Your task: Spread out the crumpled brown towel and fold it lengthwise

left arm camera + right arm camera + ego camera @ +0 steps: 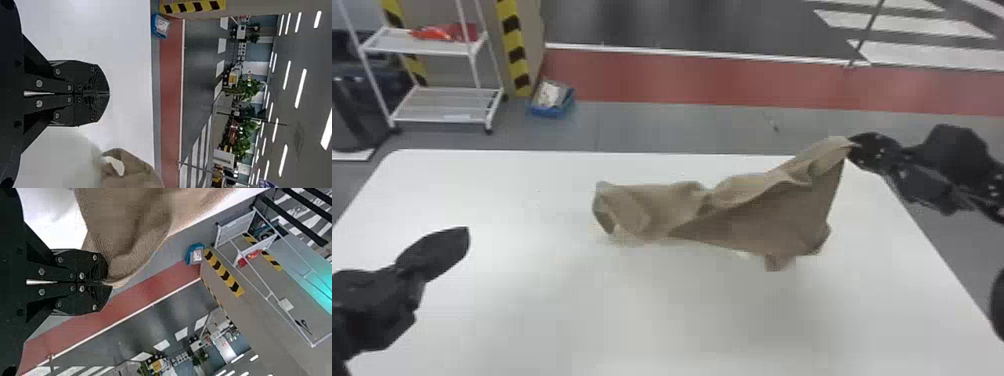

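The brown towel is bunched and creased, its right end raised by a corner pinched in my right gripper, its left end low over the middle of the table. In the right wrist view, the right gripper is shut on that corner, and the towel hangs from it. My left gripper is over the table's left part, well apart from the cloth. The left wrist view has the left gripper shut with nothing between its fingers, and part of the towel lies off to one side.
The white table spans the foreground. Beyond its far edge stand a white wheeled rack and a blue bin on the floor. A yellow-and-black striped post rises beside the rack.
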Controlling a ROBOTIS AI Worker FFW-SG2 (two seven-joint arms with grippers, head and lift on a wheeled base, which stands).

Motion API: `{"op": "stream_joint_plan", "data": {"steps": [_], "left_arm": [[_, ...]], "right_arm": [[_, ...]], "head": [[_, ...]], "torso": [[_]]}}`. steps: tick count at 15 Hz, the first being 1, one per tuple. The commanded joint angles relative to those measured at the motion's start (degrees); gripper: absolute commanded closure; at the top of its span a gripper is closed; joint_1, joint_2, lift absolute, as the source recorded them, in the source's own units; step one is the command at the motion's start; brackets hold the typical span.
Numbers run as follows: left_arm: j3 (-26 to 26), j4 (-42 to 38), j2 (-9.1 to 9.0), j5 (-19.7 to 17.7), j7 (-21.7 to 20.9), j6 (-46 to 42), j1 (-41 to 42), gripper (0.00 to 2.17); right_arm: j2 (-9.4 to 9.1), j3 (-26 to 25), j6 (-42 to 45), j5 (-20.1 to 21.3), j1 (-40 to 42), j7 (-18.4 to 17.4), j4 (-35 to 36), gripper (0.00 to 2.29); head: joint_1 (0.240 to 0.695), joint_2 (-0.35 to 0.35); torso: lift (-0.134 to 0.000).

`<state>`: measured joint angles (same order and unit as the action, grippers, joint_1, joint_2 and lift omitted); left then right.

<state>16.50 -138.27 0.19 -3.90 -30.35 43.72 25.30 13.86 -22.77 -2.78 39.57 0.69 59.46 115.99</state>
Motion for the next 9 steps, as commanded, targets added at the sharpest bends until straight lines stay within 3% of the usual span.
{"op": "stream_joint_plan", "data": {"steps": [1, 2, 3, 4, 8, 9], "left_arm": [[0.37, -0.25, -0.34, -0.41, 0.12, 0.02, 0.02, 1.71], [0.37, -0.16, -0.34, -0.59, 0.12, -0.16, 0.02, 1.71], [0.28, -0.07, -0.34, -0.5, 0.03, -0.16, 0.02, 1.71], [0.28, 0.19, -0.34, -0.5, -0.06, -0.16, 0.1, 1.71], [-0.6, 1.25, -0.34, -0.23, -1.29, -0.16, 0.37, 1.69], [-1.74, 1.34, -0.34, -0.06, -2.52, -0.16, 0.81, 1.57]], "right_arm": [[-0.15, -2.28, -0.35, -2.39, 0.19, 0.92, 4.07, 2.01], [-0.23, -2.28, 0.0, -1.51, 1.25, 4.34, 4.6, 2.01], [-0.67, -2.02, 0.53, 0.07, 2.83, 10.06, 4.68, 2.01], [-1.03, -1.84, 1.06, 1.74, 4.94, 11.81, 4.68, 2.01], [-1.11, -1.4, 1.41, 9.56, 9.6, 11.99, 2.05, 2.01], [-1.11, -1.4, 0.0, 11.76, 9.77, 12.17, 1.7, 2.0]], "head": [[0.695, -0.123], [0.695, -0.122], [0.695, -0.121], [0.695, -0.116], [0.695, -0.115], [0.695, -0.122]], "torso": [[-0.124], [-0.124], [-0.124], [-0.124], [-0.124], [-0.124]]}}
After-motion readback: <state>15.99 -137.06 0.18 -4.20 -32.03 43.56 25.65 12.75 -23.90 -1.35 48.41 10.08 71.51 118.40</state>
